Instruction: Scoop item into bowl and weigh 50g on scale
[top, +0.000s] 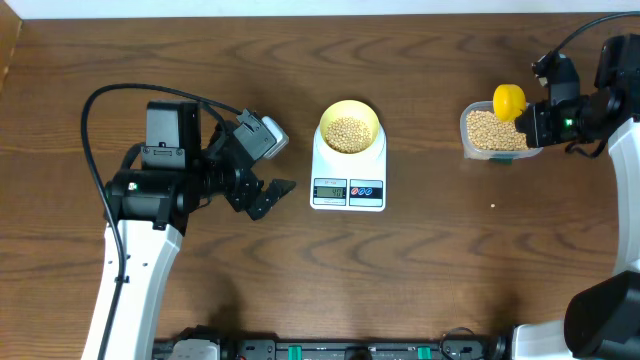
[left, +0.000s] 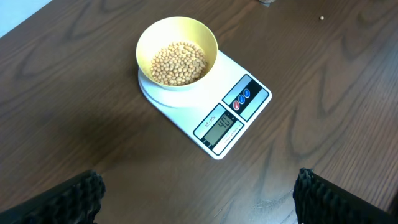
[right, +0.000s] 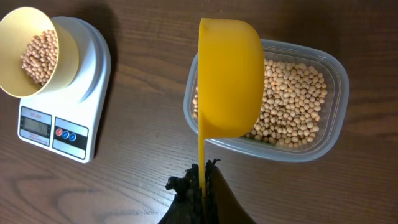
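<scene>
Table: dark wood-grain table (top: 200, 60), and everything sits on it.
Scale: white rectangular digital kitchen scale (top: 347, 180), about mid-table and a bit nearer the far edge than the near one. The display end with the red and blue buttons faces the near edge. The digits are lit, but tbh I can't read them for sure.
Bowl: small round pale-yellow bowl (top: 372, 122), upright on the far end of the scale's top.
Beans: small round tan beans (top: 347, 133) cover the bottom of the bowl in a shallow pile. One stray bean (top: 493, 206) lies on the bare table, right of the scale.
Tub: clear rectangular plastic tub (right: 336, 93) with plenty more beans in it, well right of the scale, toward the table's right edge.
Scoop: bright yellow plastic measuring scoop (right: 230, 81), up over the scale-side end of the tub. Only its outside shows, so I can't see what's in it.
Right gripper (right: 202, 180): fingers pinched tight on the scoop's thin handle.
Left gripper (left: 199, 208): jaws spread wide and holding nothing, hanging over the table left of the scale.
</scene>
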